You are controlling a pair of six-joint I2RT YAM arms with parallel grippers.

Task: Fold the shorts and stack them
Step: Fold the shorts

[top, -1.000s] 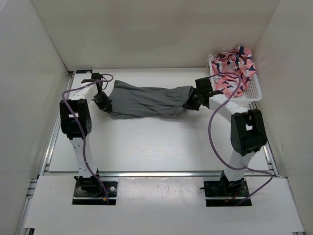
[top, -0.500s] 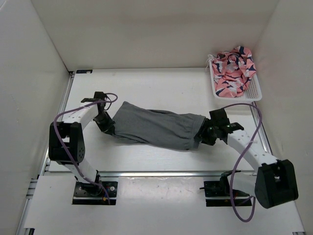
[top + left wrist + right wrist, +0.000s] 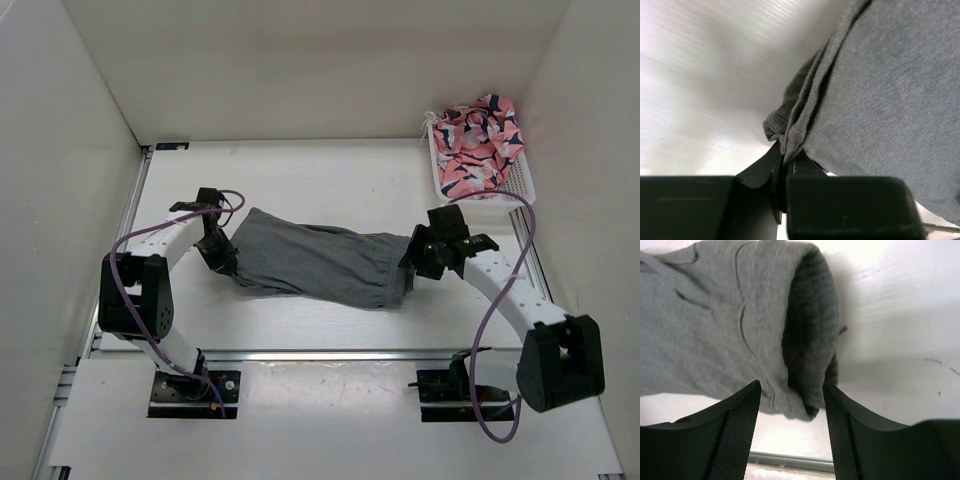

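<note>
Left gripper (image 3: 224, 264) and right gripper (image 3: 411, 264) flank one shorts (image 3: 318, 262).

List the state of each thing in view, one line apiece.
Grey soft fabric shorts: lying in a long band, one end pinched.
Left gripper: shut on the shorts' edge.
Right gripper: open, straddling the other end.
Pink patterned cloth: crumpled in the white plastic basket.

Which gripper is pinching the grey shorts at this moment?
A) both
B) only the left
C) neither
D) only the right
B: the left gripper is shut on a folded edge of the shorts, while the right gripper stands open, its fingers apart and clamping nothing.
</note>
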